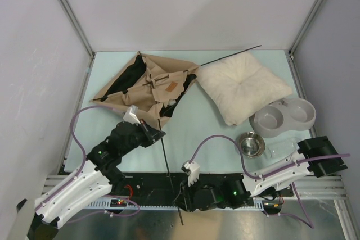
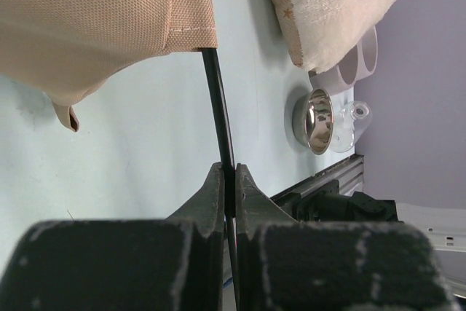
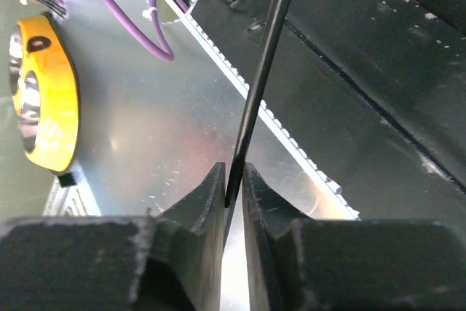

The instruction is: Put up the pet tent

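The pet tent [image 1: 147,85] lies collapsed at the table's back left, tan fabric with dark patches; its hem [image 2: 109,20] fills the top of the left wrist view. A thin black pole [image 1: 165,150] runs from the hem toward the near edge. My left gripper [image 1: 161,135] is shut on this pole [image 2: 218,107] just below the fabric, jaws [image 2: 229,180] pressed to it. My right gripper [image 1: 180,202] sits over the arm bases. The pole's near end [image 3: 262,56] lies between its jaws [image 3: 233,180], which stand a narrow gap apart, light showing beside the tip.
A fluffy cream pillow [image 1: 244,85] lies at the back right, with a second black pole [image 1: 230,55] behind it. A grey double bowl [image 1: 284,116], a steel bowl [image 1: 251,144] and a clear piece [image 1: 278,151] sit near the right arm. Below the right gripper lie purple cables [image 3: 138,27] and a yellow object [image 3: 51,100].
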`<state>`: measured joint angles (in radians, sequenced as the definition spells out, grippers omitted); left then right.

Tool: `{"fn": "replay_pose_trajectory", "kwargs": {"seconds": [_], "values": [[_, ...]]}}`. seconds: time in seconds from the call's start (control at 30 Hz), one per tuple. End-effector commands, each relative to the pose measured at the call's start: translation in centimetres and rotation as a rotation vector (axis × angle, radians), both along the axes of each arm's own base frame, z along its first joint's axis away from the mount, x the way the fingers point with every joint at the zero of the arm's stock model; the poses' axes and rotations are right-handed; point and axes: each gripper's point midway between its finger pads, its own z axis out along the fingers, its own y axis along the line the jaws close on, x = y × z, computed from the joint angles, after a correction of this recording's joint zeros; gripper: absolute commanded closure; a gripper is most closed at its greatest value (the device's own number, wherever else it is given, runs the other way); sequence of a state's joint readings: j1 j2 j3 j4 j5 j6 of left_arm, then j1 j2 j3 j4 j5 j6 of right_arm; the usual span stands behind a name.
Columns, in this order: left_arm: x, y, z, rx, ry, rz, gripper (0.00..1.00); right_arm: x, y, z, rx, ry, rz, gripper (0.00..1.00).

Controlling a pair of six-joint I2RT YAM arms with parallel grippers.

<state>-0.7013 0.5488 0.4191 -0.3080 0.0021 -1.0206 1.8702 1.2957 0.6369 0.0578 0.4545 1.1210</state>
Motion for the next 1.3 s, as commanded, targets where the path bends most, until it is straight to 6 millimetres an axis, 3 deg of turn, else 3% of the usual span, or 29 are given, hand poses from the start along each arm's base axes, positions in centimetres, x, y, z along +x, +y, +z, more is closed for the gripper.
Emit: {"fn": "replay_pose_trajectory", "kwargs": {"seconds": [0.0,0.07,0.2,0.5,0.77,0.97,1.13,1.27], "values": [[1.2,-0.7,4.3,-0.066,-0.119,0.011,1.0,-0.1,0.9,1.4,0.069,0.001,0.011,0.9],[1.3,-0.8,4.4,-0.063,-0.12,0.006,1.0,-0.2,1.0,1.4,0.071,0.004,0.023,0.98],[1.4,-0.9,4.4,-0.044,-0.131,-0.002,1.0,-0.1,1.0,2.1,0.087,-0.001,0.027,1.0],[1.6,-0.5,4.1,0.035,-0.195,-0.032,0.42,1.2,0.2,5.7,0.175,0.014,-0.028,1.0],[1.4,0.7,4.3,0.081,-0.238,-0.02,0.04,2.8,0.1,7.8,0.242,0.055,-0.107,1.0],[0.5,1.8,6.1,0.067,-0.276,-0.011,0.0,4.1,0.1,9.4,0.304,0.061,-0.179,1.0],[-0.9,3.5,9.3,0.033,-0.373,0.008,0.0,6.0,-0.4,11.6,0.372,0.03,-0.256,1.0],[-1.1,5.5,9.7,0.053,-0.413,0.073,0.03,7.7,-1.2,13.6,0.43,0.006,-0.322,1.0]]}}
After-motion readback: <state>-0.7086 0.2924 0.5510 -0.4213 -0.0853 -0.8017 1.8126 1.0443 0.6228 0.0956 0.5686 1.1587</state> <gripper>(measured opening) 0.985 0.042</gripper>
